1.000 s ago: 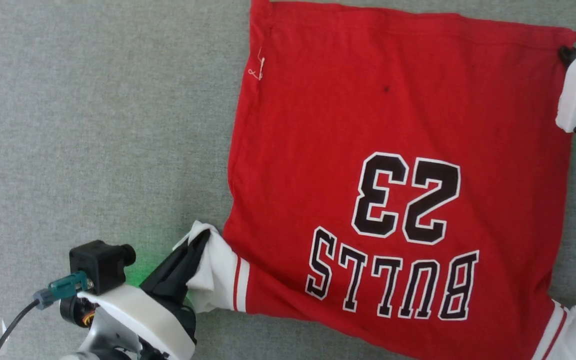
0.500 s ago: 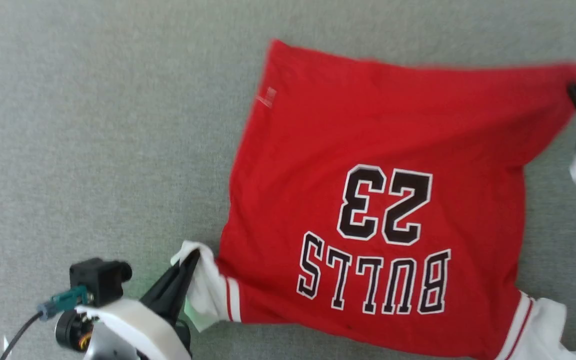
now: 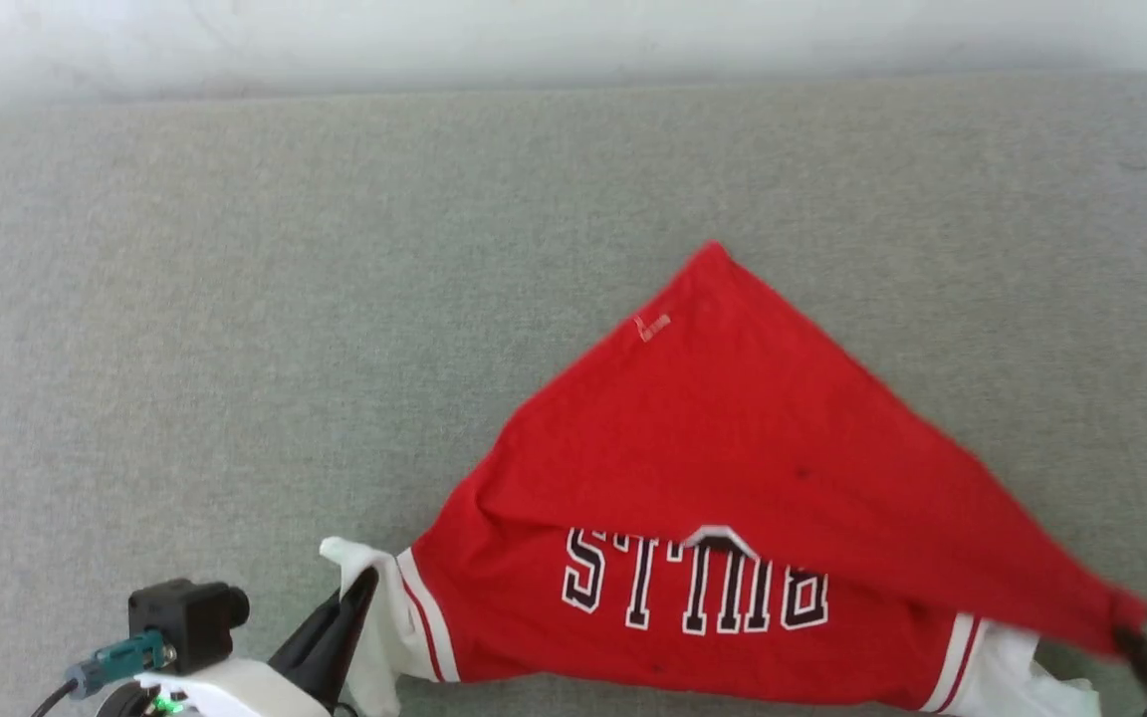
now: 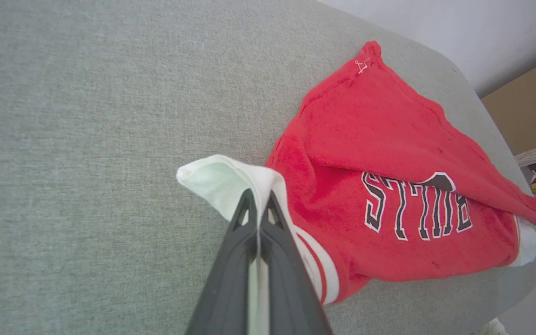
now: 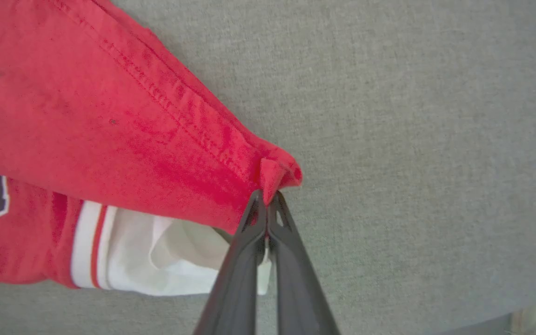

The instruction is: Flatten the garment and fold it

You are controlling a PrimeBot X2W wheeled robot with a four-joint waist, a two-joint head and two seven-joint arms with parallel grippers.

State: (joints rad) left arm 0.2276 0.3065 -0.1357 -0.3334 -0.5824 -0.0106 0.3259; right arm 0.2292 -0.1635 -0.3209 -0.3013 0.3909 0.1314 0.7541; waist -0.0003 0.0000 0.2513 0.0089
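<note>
A grey woven-fabric surface (image 3: 235, 299) carries a red cloth T-shirt with white striped sleeves (image 3: 733, 428), lying toward the robot's right, close to the near edge. One hem corner is drawn diagonally across the black-and-white lettering, so a first fold looks begun but not laid flat. Squaring and further folds remain. The left gripper (image 4: 258, 204) pinches a white sleeve, and the right gripper (image 5: 266, 200) pinches the red hem corner.

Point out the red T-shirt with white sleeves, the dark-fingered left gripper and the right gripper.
red T-shirt (image 3: 733, 428), head view, folded-over panel.
left gripper (image 4: 259, 197), left wrist view, between its shut fingertips.
right gripper (image 5: 266, 197), right wrist view, between its shut fingertips.
</note>
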